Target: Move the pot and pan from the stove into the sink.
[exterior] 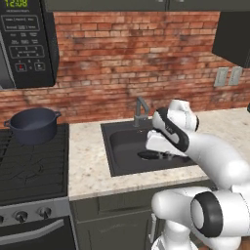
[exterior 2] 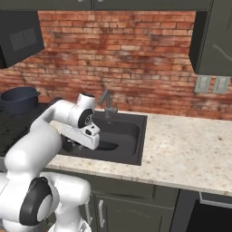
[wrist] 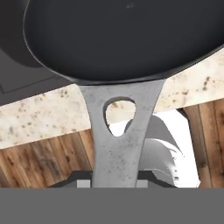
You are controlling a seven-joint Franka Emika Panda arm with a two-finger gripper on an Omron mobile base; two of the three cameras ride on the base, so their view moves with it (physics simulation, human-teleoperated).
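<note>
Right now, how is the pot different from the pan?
The pot is deep, with loop handles on its rim; the pan is shallow, with one flat grey handle that has a hole in it. The pot sits on the stove; the pan is held by its handle in the shut gripper over the sink. Both are round and dark.

Two base cameras sit behind the white arm, left and right, looking forward and down; both share the dark grey recessed sink and deep blue-grey pot. The hand camera (very close) faces the shallow dark frying pan.
</note>
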